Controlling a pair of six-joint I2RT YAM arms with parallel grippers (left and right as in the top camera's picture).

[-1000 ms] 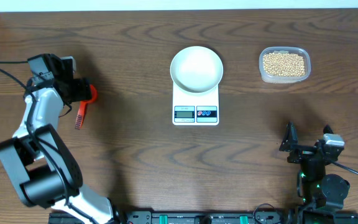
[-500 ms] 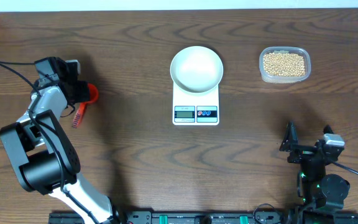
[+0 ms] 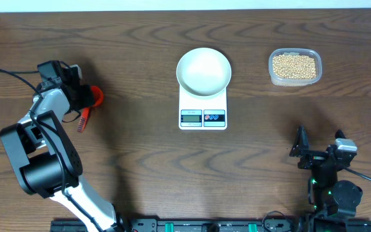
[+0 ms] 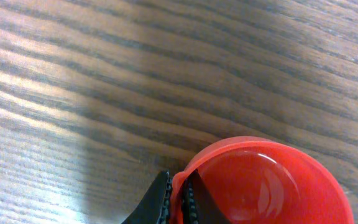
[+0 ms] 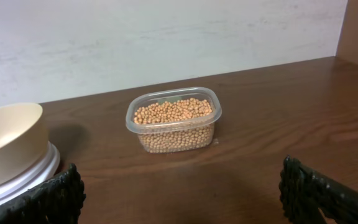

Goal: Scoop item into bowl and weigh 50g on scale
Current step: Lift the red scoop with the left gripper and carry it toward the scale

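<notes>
One bowl (image 3: 203,70) sits on one scale (image 3: 203,113), with one tub (image 3: 272,75) of beans (image 3: 294,65) well to its right. The left gripper (image 4: 176,194) pinches the rim of one red scoop (image 4: 260,183). The right gripper (image 5: 179,196) stands wide apart.

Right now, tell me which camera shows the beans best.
Right wrist: the beans fill the clear tub close up, single beans distinct. Overhead shows them as a small tan patch. Left wrist shows none, only the red scoop and table.
</notes>
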